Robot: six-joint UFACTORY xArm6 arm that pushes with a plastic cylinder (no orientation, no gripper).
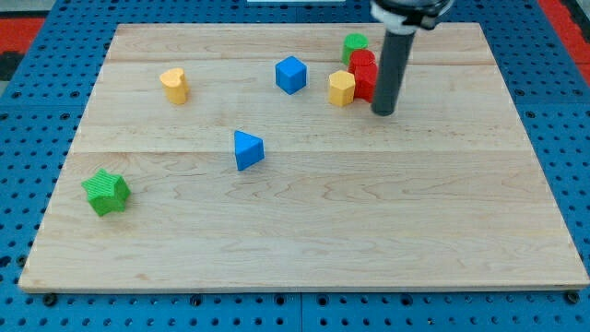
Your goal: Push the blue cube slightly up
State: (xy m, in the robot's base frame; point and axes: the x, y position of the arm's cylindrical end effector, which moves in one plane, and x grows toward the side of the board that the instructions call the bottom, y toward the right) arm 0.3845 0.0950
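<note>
The blue cube (290, 75) sits on the wooden board (304, 221) near the view's top, a little left of centre. My tip (383, 112) rests on the board to the cube's right, about a hundred pixels away, just right of a cluster of blocks. That cluster lies between my tip and the cube: a yellow block (341, 88), a red block (363, 77) and a green block (355, 45) behind it. The rod partly hides the red block's right side.
A blue triangular block (247, 150) lies below and left of the cube. A yellow heart-shaped block (174, 85) is at the view's upper left. A green star-shaped block (106, 192) sits near the board's left edge.
</note>
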